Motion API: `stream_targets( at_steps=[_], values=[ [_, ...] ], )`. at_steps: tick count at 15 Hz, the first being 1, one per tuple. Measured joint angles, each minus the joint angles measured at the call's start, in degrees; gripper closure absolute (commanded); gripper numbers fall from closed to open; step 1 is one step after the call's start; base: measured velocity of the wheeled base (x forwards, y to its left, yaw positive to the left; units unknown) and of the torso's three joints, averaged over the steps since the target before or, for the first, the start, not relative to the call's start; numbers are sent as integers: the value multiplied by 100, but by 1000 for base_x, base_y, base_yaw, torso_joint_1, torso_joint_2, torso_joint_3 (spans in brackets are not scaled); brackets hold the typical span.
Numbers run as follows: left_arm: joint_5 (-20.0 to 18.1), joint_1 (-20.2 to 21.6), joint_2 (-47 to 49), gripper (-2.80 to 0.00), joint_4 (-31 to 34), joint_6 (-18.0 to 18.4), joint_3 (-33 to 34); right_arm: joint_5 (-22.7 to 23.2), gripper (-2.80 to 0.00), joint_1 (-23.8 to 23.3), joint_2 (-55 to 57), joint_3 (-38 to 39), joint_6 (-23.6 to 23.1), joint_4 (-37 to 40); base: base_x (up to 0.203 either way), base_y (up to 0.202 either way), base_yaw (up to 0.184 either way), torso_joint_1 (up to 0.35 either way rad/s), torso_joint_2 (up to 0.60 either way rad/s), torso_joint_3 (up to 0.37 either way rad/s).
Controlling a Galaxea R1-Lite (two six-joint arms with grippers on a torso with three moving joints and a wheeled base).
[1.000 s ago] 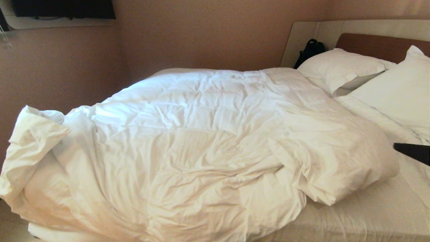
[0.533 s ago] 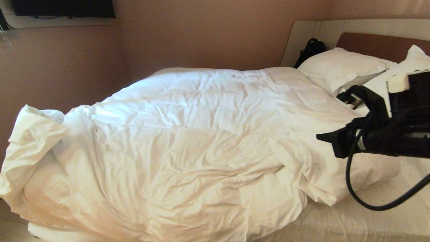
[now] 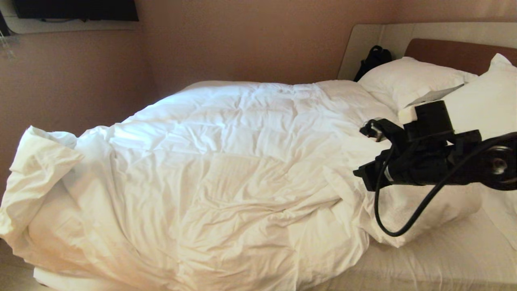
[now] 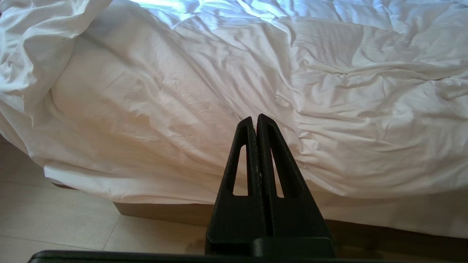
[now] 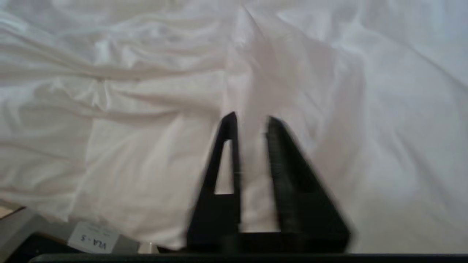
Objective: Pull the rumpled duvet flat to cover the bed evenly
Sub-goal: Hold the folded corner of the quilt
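Note:
The white quilted duvet [image 3: 226, 161] lies rumpled on the bed [image 3: 444, 258], bunched toward the far side and the foot. One corner is folded up at the left [image 3: 40, 157], and a puffy lump [image 3: 404, 218] sits at the near right. My right gripper [image 3: 357, 174] hovers over that lump, pointing left. In the right wrist view my right gripper [image 5: 252, 117] is open, with only duvet [image 5: 146, 109] cloth behind the gap. My left gripper [image 4: 255, 118] is shut and empty, low beside the bed's edge, facing the overhanging duvet [image 4: 256, 73].
Two white pillows [image 3: 408, 81] [image 3: 480, 109] lean at the brown headboard [image 3: 452, 52], with a black bag [image 3: 373, 60] beside them. Bare sheet shows at the near right. A dark screen [image 3: 76, 10] hangs on the wall. The wooden base [image 4: 164, 213] and tiled floor [image 4: 55, 219] lie below.
My right arm has swung in from the right edge and moved left and lower, over the duvet's near right lump. The duvet itself has not moved.

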Motion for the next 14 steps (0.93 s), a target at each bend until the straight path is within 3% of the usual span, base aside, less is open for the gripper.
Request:
stream_targets(
  at_steps=[10, 14],
  values=[
    [2, 2, 0, 0, 0, 0, 0, -794, -280, 618, 1121, -641, 7, -16, 0, 0, 0, 0, 0, 0],
    [-2, 0, 0, 0, 0, 0, 0, -1356, -280, 735, 1809, -936, -44, -252, 0, 0, 0, 0, 0, 0]
  ],
)
